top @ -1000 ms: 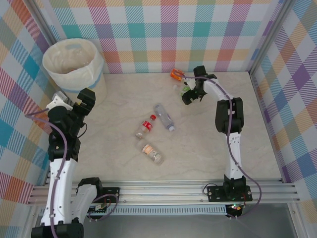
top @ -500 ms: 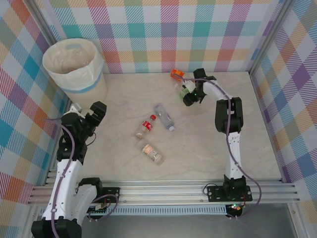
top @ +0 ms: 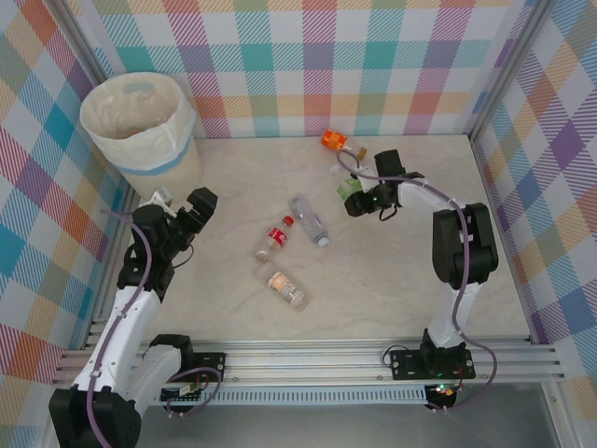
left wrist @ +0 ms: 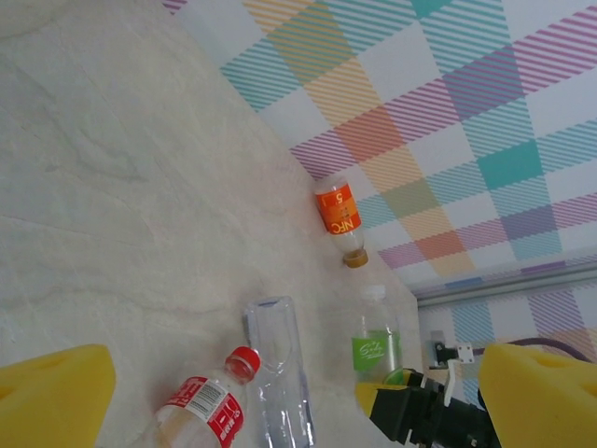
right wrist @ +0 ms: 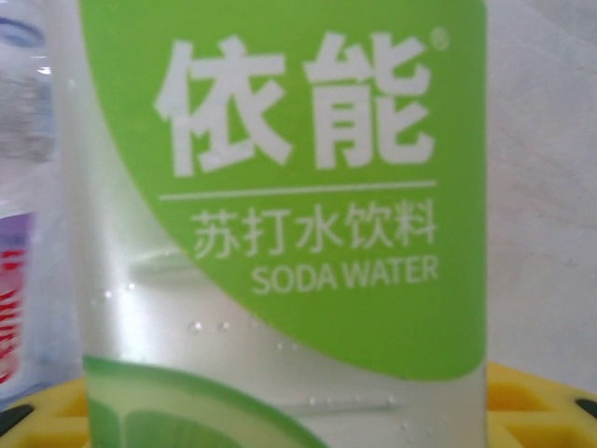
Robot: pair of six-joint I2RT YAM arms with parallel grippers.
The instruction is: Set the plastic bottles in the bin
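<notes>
Closest to the arm bases, the near bottle (top: pixel 284 287) lies on its side on the table (top: pixel 392 271). Just beyond it the red bottle (top: pixel 271 241) and the clear bottle (top: pixel 309 220) lie close together, all three loose and not yet collected. To their left the left gripper (top: pixel 193 210) hovers with its fingers spread wide and empty, facing this group, probably to take the green bottle from the right gripper. Farther out, the right gripper (top: pixel 357 201) clamps the green bottle (top: pixel 349 187), a pad on either side of its body. A grip there should keep it from swinging. The orange bottle (top: pixel 333 141) lies at the foot of the back wall (top: pixel 373 75). The bin (top: pixel 182 140) stands in the far left corner, well apart, so the green bottle must cross the table.
</notes>
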